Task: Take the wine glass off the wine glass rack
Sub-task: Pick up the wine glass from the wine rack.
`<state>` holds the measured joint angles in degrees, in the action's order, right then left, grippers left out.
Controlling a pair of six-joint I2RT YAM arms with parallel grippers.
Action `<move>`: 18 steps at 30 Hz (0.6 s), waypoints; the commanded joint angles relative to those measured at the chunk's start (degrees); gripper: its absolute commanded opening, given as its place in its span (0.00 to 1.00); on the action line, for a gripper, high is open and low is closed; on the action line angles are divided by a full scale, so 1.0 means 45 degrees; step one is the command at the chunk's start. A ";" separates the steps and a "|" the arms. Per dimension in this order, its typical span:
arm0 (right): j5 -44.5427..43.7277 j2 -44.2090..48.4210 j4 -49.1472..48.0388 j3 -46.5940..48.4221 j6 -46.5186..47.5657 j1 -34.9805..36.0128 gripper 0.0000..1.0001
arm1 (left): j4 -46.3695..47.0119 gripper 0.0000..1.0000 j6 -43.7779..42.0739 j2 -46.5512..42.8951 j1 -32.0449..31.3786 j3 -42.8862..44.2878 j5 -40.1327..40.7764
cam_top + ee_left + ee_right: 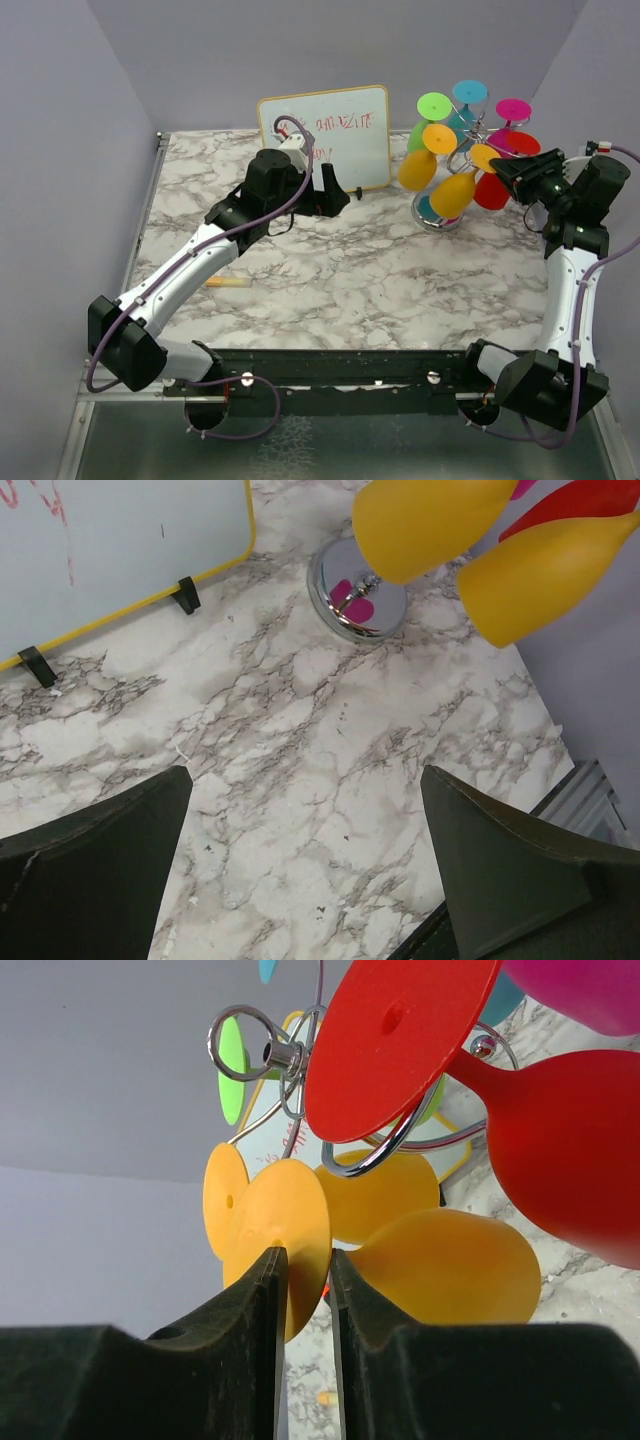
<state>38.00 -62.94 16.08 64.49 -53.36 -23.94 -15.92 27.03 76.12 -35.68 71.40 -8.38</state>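
Observation:
The wine glass rack (437,218) is a silver wire stand on a round shiny base (330,595), with curled arms (290,1055), at the back right. Several coloured glasses hang on it upside down. My right gripper (498,164) reaches in from the right. Its fingers (304,1257) stand narrow around the rim of a yellow wine glass's foot, one finger on each side of the foot (290,1210). My left gripper (335,192) stands wide open over bare marble (305,780), left of the rack.
A yellow-framed whiteboard (325,135) stands at the back behind my left gripper. A red glass (570,1150) hangs right beside the gripped one, and a second yellow glass (417,170) hangs behind it. A small orange item (228,283) lies near the left arm.

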 commanded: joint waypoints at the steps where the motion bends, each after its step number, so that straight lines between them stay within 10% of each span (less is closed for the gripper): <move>1: 0.0928 0.0152 -0.0350 -0.0361 -0.0426 -0.0264 0.26 | 0.0081 0.99 0.0166 0.0338 0.0039 0.0423 -0.0631; 18: 0.1650 0.0396 -0.0594 -0.0288 -0.1077 -0.0310 0.14 | 0.0169 0.99 0.0142 0.0468 0.0039 0.0385 -0.0811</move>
<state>42.74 -62.04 13.04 63.61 -58.04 -25.15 -15.90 27.24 77.93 -35.68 71.57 -10.37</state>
